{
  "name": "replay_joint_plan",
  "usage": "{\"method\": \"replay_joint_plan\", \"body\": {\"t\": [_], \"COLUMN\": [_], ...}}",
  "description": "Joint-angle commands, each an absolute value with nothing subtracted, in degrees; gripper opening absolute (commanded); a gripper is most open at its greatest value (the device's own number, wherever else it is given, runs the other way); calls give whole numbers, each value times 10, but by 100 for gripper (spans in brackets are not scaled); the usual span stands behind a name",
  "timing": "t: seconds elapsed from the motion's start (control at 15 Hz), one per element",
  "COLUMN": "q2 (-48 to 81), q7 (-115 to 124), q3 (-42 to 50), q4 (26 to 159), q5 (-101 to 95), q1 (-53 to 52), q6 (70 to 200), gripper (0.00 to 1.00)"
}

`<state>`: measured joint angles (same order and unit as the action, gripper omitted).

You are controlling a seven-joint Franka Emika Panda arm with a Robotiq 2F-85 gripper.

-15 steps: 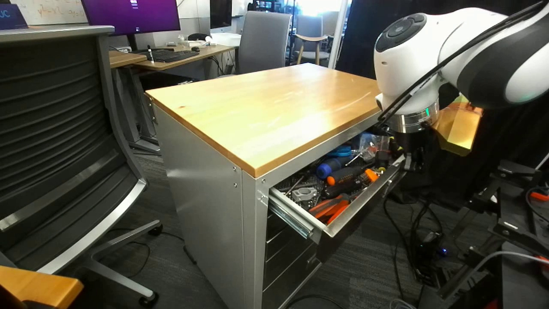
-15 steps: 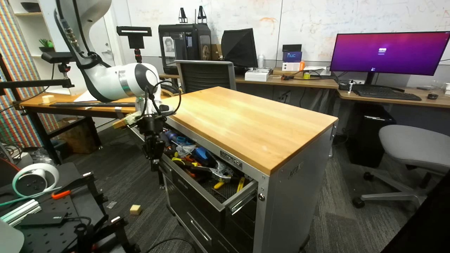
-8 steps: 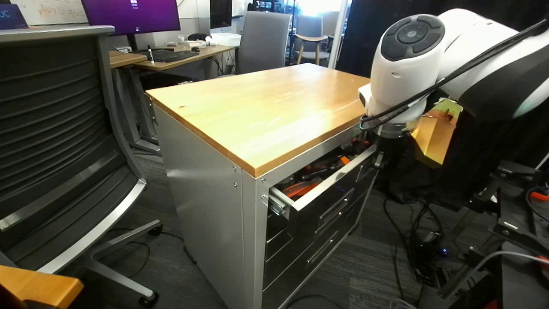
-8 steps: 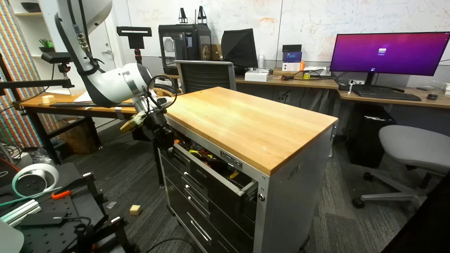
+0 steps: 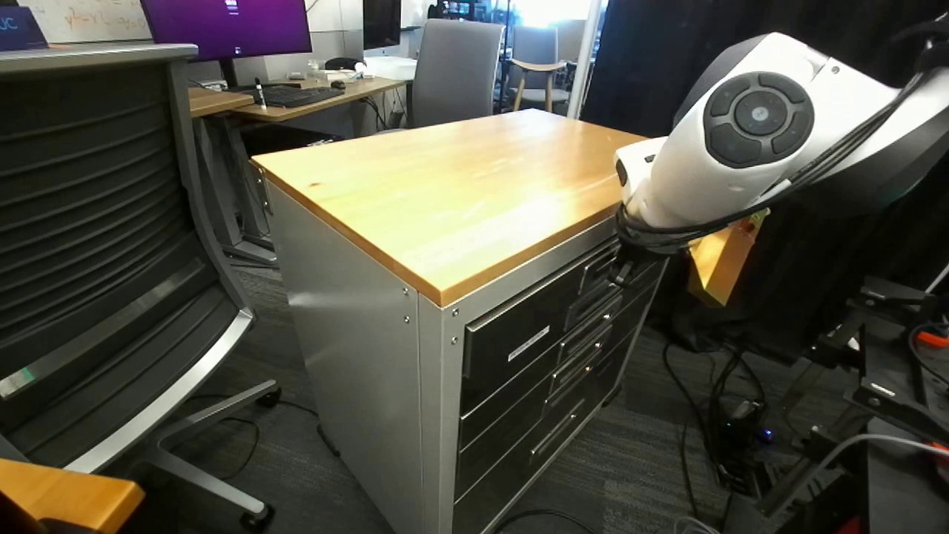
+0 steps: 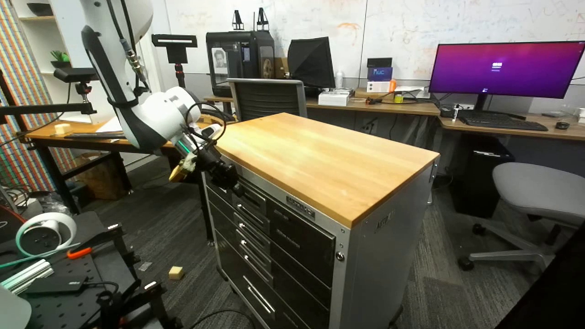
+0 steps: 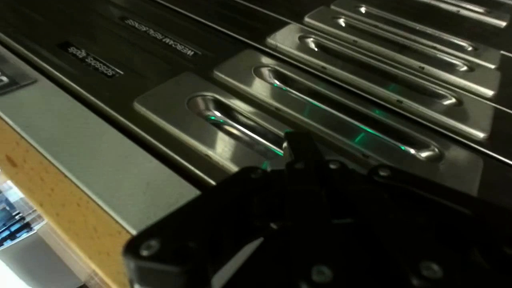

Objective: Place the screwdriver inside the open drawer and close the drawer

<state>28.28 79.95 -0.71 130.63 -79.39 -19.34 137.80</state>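
Observation:
The drawer is the top one of the wood-topped cabinet, and its front (image 5: 508,319) looks dark here. It appears pushed in level with the cabinet face in both exterior views (image 6: 301,228), and its inside is hidden. Its labelled front (image 7: 100,86) and metal pull also show in the wrist view. My gripper (image 5: 621,274) is at the top drawer's pull, tilted toward the cabinet. In the wrist view the black fingertips (image 7: 302,148) look shut together with nothing seen between them, over the pull. It also shows in an exterior view (image 6: 237,188). The screwdriver is out of view.
The cabinet's wooden top (image 5: 460,185) overhangs just above my gripper. More drawers with pulls (image 6: 256,260) lie below. A mesh chair (image 5: 96,259) stands beside the cabinet. A small yellowish block (image 6: 176,273) lies on the floor near a black equipment stand (image 6: 68,283).
The drawer has slid from open, with its tools showing, to pushed in. My gripper has moved toward the cabinet with the drawer front and tilted.

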Motion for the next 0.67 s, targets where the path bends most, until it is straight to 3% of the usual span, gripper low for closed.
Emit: {"method": "replay_joint_plan", "body": {"t": [0.0, 0.2, 0.27, 0.4, 0.6], "q2": [288, 286, 279, 247, 192], "q7": [874, 905, 887, 823, 699], "q3": [-32, -49, -56, -73, -95], "q4": [1282, 1286, 1293, 1323, 1369], "q5": [-879, -907, -889, -819, -667], "q1": [-167, -146, -138, -110, -66], "q6": [1375, 1371, 1368, 1383, 1366], "gripper": [1, 2, 28, 32, 55]}}
